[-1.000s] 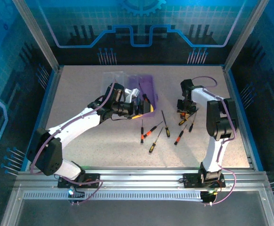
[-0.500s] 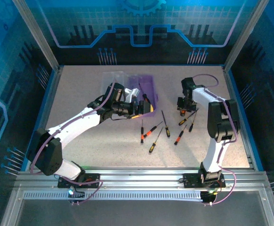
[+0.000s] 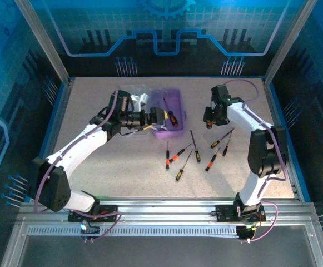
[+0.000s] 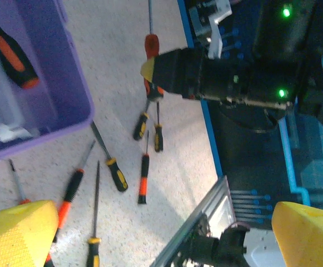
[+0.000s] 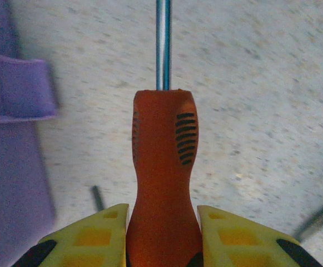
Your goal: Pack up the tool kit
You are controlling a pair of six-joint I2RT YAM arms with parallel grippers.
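Right jaws are clamped on the orange-handled screwdriver (image 5: 163, 161). You can see its handle pinched between the two yellow fingers (image 5: 83, 239), with the bare steel shaft running straight out ahead of them. From above, those jaws sit to the right of the purple case (image 3: 169, 134), near it but apart from it, over the speckled bench (image 3: 128, 178).

Left jaws stand wide apart with nothing between them, and their yellow pads (image 4: 16, 233) frame the bottom corners of the left wrist view. From above you'll find them at the case's left side. They do not touch its wall.

The case lies open toward the far middle of the bench, its clear lid (image 3: 133, 92) folded back to the left. One black-and-red screwdriver (image 3: 173, 118) lies inside it. Several loose screwdrivers (image 3: 178, 154) are scattered on the bench on the near side of the case, between the two arms. They have black handles with orange or yellow, and point different ways.
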